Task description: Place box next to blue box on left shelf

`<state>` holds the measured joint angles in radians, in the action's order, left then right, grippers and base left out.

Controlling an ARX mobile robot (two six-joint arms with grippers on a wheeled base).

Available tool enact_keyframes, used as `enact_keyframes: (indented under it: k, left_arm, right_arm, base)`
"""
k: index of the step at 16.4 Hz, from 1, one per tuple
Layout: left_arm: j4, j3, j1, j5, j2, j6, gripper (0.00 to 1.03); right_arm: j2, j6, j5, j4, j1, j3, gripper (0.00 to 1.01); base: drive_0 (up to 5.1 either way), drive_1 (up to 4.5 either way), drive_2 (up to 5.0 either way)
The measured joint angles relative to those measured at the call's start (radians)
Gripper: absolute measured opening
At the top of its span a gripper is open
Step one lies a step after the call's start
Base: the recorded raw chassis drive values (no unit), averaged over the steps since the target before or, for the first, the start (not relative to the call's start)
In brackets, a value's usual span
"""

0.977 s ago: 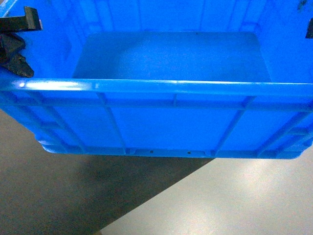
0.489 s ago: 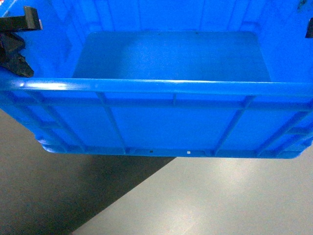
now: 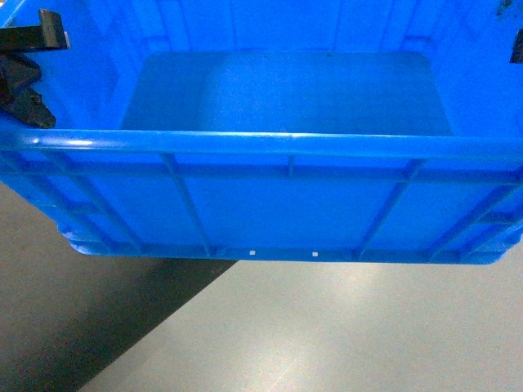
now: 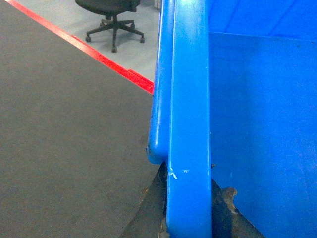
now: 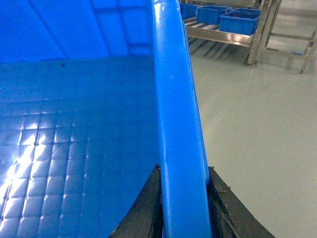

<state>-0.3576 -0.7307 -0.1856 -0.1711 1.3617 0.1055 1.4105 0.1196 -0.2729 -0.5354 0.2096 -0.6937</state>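
Observation:
The box (image 3: 286, 204), a big bright-blue open crate with ribbed walls, fills the head view and hangs above the floor. My left gripper (image 3: 31, 73) is shut on its left rim (image 4: 188, 124), one dark finger on each side of the wall. My right gripper (image 5: 183, 198) is shut on the right rim (image 5: 181, 99) in the same way; the head view shows only a sliver of it (image 3: 517, 46). The crate is empty. Far off in the right wrist view, a grey metal roller shelf (image 5: 223, 37) holds small blue boxes (image 5: 238, 21); I cannot tell whether it is the left shelf.
Dark carpet (image 3: 65, 327) meets pale shiny floor (image 3: 368, 327) under the crate. To the left, a red floor line (image 4: 99, 57) borders the carpet, with a black office chair (image 4: 114, 20) beyond it. A second rack frame (image 5: 292, 34) stands at the far right.
Under the box, the dark carpet edge has slid left and the pale floor now covers more of the head view. Box and both grips are unchanged.

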Motion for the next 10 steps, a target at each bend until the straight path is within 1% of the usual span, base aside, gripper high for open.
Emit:
enact_keyframes:
  k: [10]
  left_arm:
    - [0.000, 0.000, 0.000, 0.000, 0.000, 0.000, 0.08]
  right_arm:
    - [0.000, 0.000, 0.000, 0.000, 0.000, 0.000, 0.17]
  base:
    - [-1.5, -1.47, -1.5]
